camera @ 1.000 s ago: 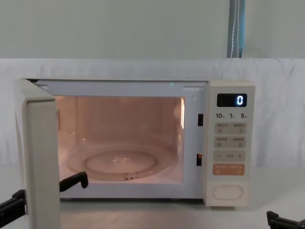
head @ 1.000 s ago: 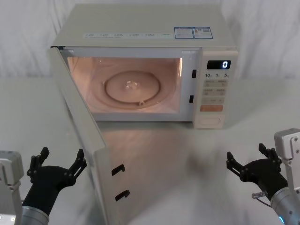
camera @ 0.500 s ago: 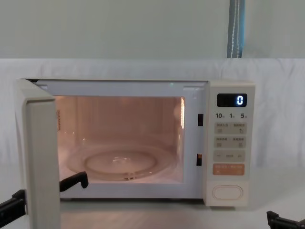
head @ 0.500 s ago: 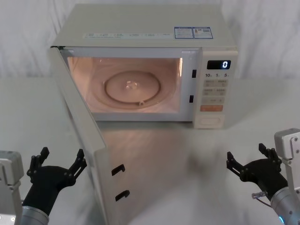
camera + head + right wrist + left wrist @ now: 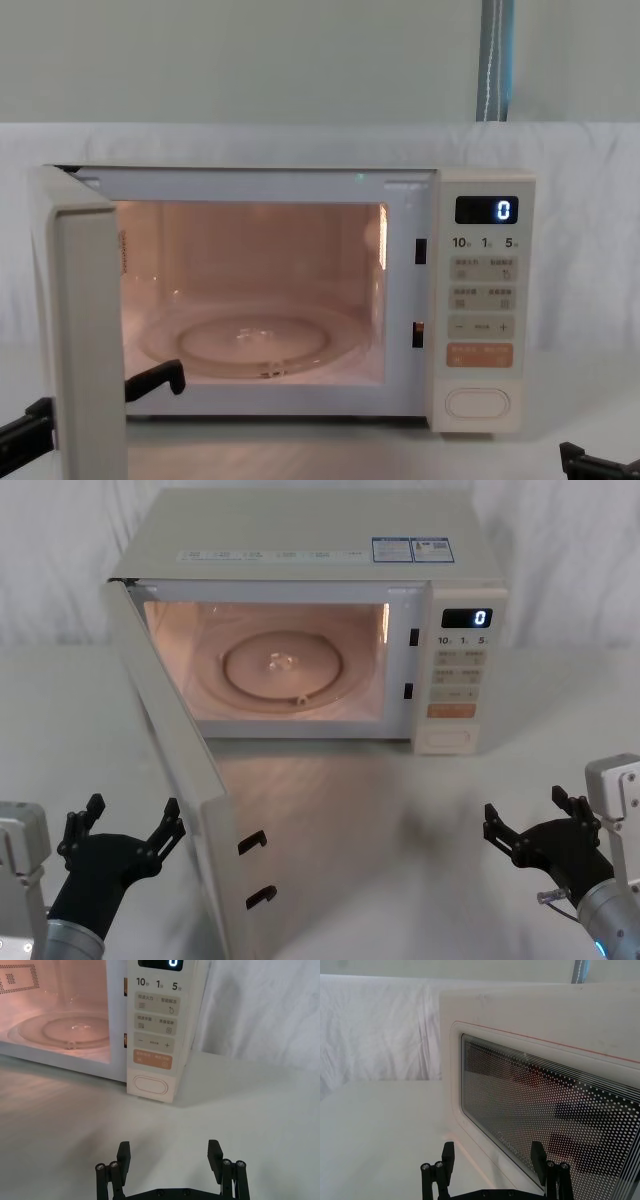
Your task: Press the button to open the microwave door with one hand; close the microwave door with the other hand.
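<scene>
One microwave door [image 5: 175, 780] ajar, one button [image 5: 449, 740], two spread grippers

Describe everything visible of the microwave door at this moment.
The microwave door is a cream, plastic-looking panel hinged on the oven's left, swung wide open toward the robot. Two dark latch hooks stick out of its free edge. Its outer face carries a dark, dot-meshed window in a raised frame. The left gripper hovers beside that face; contact cannot be told.

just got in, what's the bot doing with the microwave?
The microwave door is swung wide open, cavity lit. The left gripper sits open behind the door's outer face, not touching it. The right gripper hangs open near the table's front right, well back from the button. Closing the door is what's left.
</scene>
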